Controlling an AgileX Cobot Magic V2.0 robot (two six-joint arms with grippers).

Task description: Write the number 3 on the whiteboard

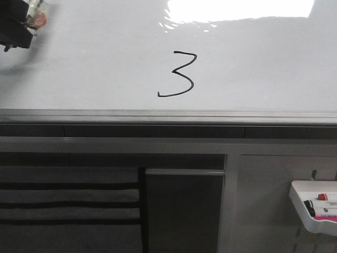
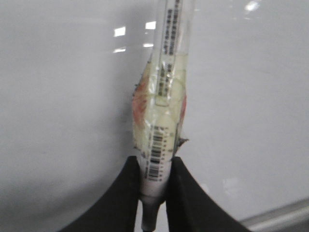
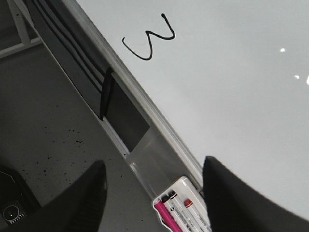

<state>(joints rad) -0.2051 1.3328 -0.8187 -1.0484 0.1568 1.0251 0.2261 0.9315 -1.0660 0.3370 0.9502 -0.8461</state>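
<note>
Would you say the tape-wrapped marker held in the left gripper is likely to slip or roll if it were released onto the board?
The tape-wrapped white marker looks round-bodied, so it would probably roll on the glossy whiteboard. Its lumpy clear tape wrap may slow that. The left gripper pinches only its narrow end, so it might pivot.

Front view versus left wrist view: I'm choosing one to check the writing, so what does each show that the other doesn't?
Only the front view shows the number 3 and the white marker tray low on the right. Only the left wrist view shows the left gripper up close, its jaws shut on a taped, barcoded marker. Both show the glossy whiteboard with glare; the front view catches that gripper only at its top-left corner.
</note>
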